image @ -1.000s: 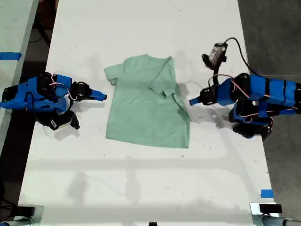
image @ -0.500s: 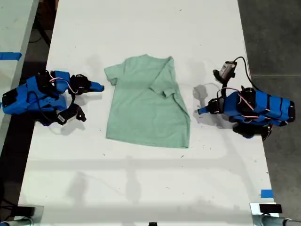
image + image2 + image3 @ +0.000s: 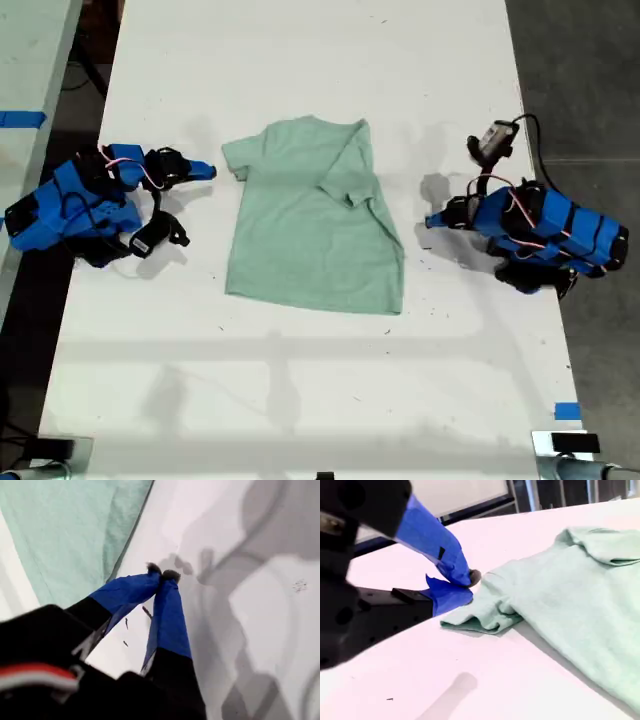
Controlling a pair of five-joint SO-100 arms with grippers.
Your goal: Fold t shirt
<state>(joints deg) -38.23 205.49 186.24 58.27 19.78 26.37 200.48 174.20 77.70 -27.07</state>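
Observation:
The pale mint-green t shirt (image 3: 310,230) lies flat on the white table (image 3: 300,390), with its side at the exterior view's right folded over the body. My first gripper (image 3: 432,221) is shut and holds nothing, a short gap of bare table from the shirt's hem edge (image 3: 65,535) at the exterior view's right. In its wrist view the blue fingertips (image 3: 162,573) meet. My second gripper (image 3: 207,172) is shut and holds nothing, just beside the spread sleeve at the exterior view's left. Its tips (image 3: 468,584) sit close to that sleeve (image 3: 485,617) in the second wrist view.
A blue tape mark (image 3: 566,410) sits near the table's front corner at the exterior view's right. A second table with blue tape (image 3: 20,118) stands past the exterior view's left edge. Dark floor (image 3: 580,80) borders the exterior view's right.
My first gripper has drawn back from the shirt toward the exterior view's right. My second gripper has shifted toward the far side, up level with the sleeve. The shirt has not moved.

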